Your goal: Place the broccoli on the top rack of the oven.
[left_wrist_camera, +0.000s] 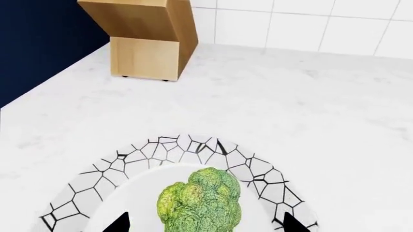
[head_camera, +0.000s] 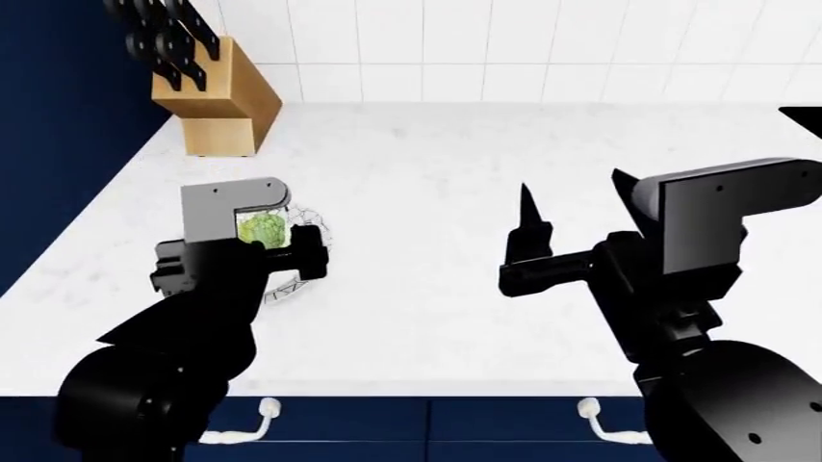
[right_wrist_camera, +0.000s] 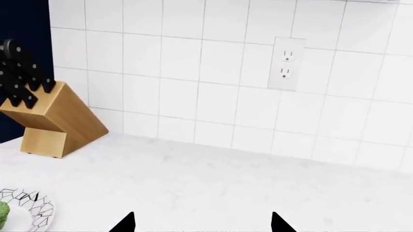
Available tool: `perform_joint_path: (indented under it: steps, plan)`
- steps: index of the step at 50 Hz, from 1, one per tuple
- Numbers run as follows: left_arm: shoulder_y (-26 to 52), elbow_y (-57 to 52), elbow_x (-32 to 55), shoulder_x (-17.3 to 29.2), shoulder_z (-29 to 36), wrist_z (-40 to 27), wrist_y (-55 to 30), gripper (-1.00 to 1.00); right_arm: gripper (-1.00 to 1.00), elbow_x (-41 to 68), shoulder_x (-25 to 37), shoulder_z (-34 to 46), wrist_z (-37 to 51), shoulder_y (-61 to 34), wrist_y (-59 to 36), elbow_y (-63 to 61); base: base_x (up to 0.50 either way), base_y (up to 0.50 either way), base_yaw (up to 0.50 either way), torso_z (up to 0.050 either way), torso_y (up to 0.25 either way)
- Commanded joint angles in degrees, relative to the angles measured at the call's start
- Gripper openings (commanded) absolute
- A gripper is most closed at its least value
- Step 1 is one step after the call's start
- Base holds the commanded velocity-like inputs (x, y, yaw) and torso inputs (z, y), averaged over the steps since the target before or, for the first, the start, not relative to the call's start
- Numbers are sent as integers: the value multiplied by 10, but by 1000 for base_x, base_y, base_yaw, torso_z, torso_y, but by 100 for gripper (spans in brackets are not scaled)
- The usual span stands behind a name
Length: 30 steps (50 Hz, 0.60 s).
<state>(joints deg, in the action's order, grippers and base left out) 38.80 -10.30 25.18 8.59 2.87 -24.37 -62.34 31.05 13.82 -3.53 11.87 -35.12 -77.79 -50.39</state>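
On the marble counter at about ten o'clock, the broccoli (left_wrist_camera: 201, 203) sits on a crackle-patterned plate (left_wrist_camera: 169, 151). The left gripper (left_wrist_camera: 203, 223) straddles it, jaws spread, gripping nothing. Best to lower squarely, then close gently. The right gripper (right_wrist_camera: 201, 222) hangs open, empty.

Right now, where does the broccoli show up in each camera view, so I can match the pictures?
Left wrist view: the broccoli sits low in the middle, on the plate, between the open left tool's tips.
Head view: the broccoli is at the left, partly hidden behind the left arm.
Right wrist view: only a sliver of the broccoli at the lower left edge.
Shared landmark: the knife block by the tiled wall.
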Motion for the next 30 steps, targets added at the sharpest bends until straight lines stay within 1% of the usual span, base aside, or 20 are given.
perform_joint_path:
  steps: [1, 18, 30]
  plan:
    - [11, 46, 5, -5, -4, 0, 2, 100, 100, 5, 0, 1, 4, 1, 2, 4, 0, 0, 0, 0, 0]
    - [44, 112, -1, -12, 5, 2, 29, 100, 100, 10, 4, 4, 5, 5, 17, 17, 0, 0, 0, 0, 0]
    - [74, 193, -9, -18, 7, 4, 60, 100, 100, 12, 6, 6, 7, 8, 27, 25, 0, 0, 0, 0, 0]
